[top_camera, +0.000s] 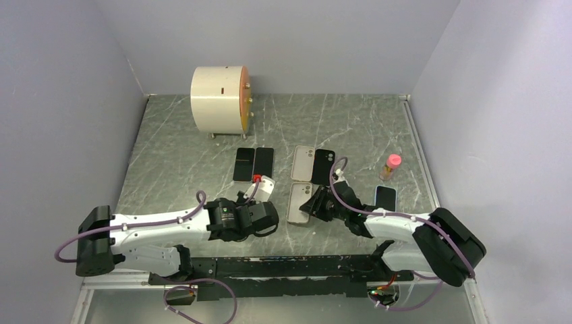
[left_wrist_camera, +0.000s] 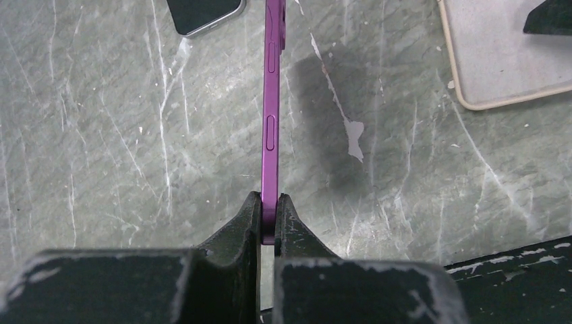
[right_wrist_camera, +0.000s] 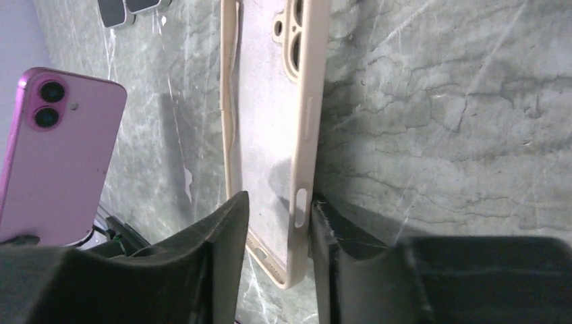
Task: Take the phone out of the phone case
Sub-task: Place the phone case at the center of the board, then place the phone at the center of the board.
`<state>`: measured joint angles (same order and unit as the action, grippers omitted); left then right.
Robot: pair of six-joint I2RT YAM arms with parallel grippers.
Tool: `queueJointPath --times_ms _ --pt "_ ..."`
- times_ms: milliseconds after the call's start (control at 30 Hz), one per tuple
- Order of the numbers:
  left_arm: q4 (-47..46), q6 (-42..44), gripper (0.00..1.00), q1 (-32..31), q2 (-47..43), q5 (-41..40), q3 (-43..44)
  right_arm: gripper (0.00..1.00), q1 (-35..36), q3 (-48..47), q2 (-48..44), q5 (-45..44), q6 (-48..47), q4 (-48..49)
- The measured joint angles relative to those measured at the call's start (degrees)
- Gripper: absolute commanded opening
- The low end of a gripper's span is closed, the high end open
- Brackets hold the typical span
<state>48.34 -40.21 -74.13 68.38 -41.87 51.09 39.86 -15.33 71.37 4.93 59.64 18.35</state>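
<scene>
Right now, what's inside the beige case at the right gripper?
No phone: the beige case shows bare lining and camera cutouts. The right gripper hides part of its near end.

The left gripper (left_wrist_camera: 269,202) is clamped on the bottom end of a purple phone (left_wrist_camera: 271,101), one black finger (left_wrist_camera: 239,226) pressed to each face. The phone stands on edge and runs straight ahead from the fingertips, its side buttons facing the camera. It casts a shadow on the marbled table (left_wrist_camera: 101,135) to the gripper's right. Ahead and slightly left lies the corner of a dark phone (left_wrist_camera: 202,10). Ahead and far right lies a beige case (left_wrist_camera: 499,61), flat on the table. A black rail (left_wrist_camera: 519,263) runs close by on the right.
</scene>
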Motion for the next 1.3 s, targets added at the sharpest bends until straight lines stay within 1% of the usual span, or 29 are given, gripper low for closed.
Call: queueJointPath --times_ms 100,167,200,267,400,567,700,800,900,1000,1133,1300 --pt "0.2 -0.1 0.02 0.0 1.6 0.0 0.0 0.60 0.0 0.0 -1.4 -0.8 -0.1 -1.0" --pt "0.6 -0.2 0.03 0.0 2.8 0.0 0.0 0.63 0.0 0.0 -2.6 -1.5 -0.5 -1.7" --pt "0.7 -0.4 0.02 0.0 3.3 0.0 0.0 0.67 0.0 0.0 -3.3 -1.9 -0.9 -2.3" --pt "1.0 -0.9 0.03 0.0 4.3 0.0 0.0 0.71 0.0 0.0 -4.6 -2.7 -1.4 -3.4" --pt "1.9 -1.3 0.03 -0.2 6.2 0.0 0.7 0.73 0.1 -0.1 -6.8 -5.1 -3.3 -5.9" --pt "3.0 -1.6 0.03 -0.5 9.4 -0.4 2.5 0.73 0.3 -0.8 -6.8 -6.2 -5.4 -7.3" --pt "4.7 -3.0 0.03 -1.7 14.1 -2.1 5.4 0.74 0.3 -0.8 -6.9 -6.5 -5.9 -7.2" --pt "6.8 -4.6 0.03 -3.2 19.3 -4.3 8.2 0.74 0.3 -0.7 -6.9 -6.5 -6.2 -7.1" --pt "8.6 -6.2 0.07 -4.5 24.4 -6.5 10.5 0.74 0.3 -0.3 -7.0 -6.5 -6.4 -6.4" --pt "9.6 -6.8 0.15 -5.1 28.1 -8.1 11.9 0.74 0.3 0.3 -7.6 -6.5 -6.4 -5.8" --pt "8.7 -6.4 0.22 -5.2 29.6 -8.3 11.9 0.74 0.3 0.9 -8.3 -6.6 -6.5 -5.6" --pt "3.3 -4.4 0.26 -5.2 29.8 -6.6 11.5 0.74 0.3 1.7 -9.2 -6.9 -6.5 -5.2"
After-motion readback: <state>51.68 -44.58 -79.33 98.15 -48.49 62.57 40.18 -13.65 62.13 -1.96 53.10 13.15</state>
